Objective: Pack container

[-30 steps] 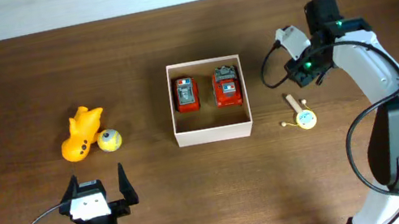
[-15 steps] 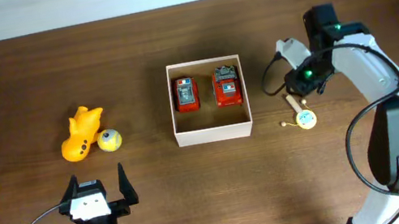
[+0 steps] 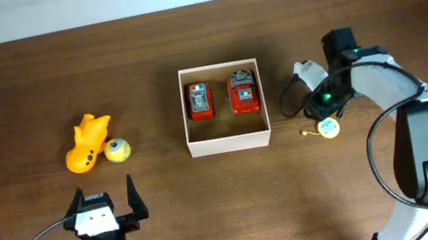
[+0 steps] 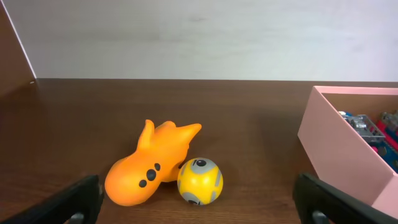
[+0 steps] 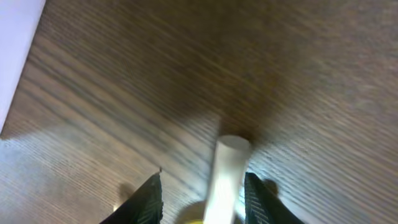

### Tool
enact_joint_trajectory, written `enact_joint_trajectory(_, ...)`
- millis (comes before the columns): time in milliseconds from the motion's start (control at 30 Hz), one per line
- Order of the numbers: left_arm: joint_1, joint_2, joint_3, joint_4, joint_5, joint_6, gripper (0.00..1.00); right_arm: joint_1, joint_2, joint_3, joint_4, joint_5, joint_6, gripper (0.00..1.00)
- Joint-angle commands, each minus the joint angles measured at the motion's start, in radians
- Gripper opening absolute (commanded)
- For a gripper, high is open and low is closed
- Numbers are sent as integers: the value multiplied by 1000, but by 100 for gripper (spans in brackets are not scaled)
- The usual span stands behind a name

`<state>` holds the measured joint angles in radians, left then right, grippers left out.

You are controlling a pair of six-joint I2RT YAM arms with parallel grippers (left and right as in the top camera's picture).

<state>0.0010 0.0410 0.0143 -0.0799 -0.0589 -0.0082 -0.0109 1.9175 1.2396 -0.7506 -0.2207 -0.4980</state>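
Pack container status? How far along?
Done: a red car and a second red car sit in the container. In hand: right claw straddles the pale handle of the yellow-disc toy beside the box, not closed on it. Remaining: that toy, the orange toy and yellow ball; left claw open, idle.

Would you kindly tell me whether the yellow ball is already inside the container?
No, the yellow ball sits beside the orange toy, left of the container and outside its walls.
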Motion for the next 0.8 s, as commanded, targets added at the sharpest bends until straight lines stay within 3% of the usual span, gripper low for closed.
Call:
enact_joint_trajectory(0,-3,-5,-5,0,11,-3,99,13,4,-51,43,-22,18,38)
enact_joint_trajectory(300,-3,-5,-5,0,11,-3,99,11,13,-69,127,6,22,37)
enact_joint_trajectory(767,-3,-5,-5,0,11,-3,99,11,32,-69,126,23,22,15)
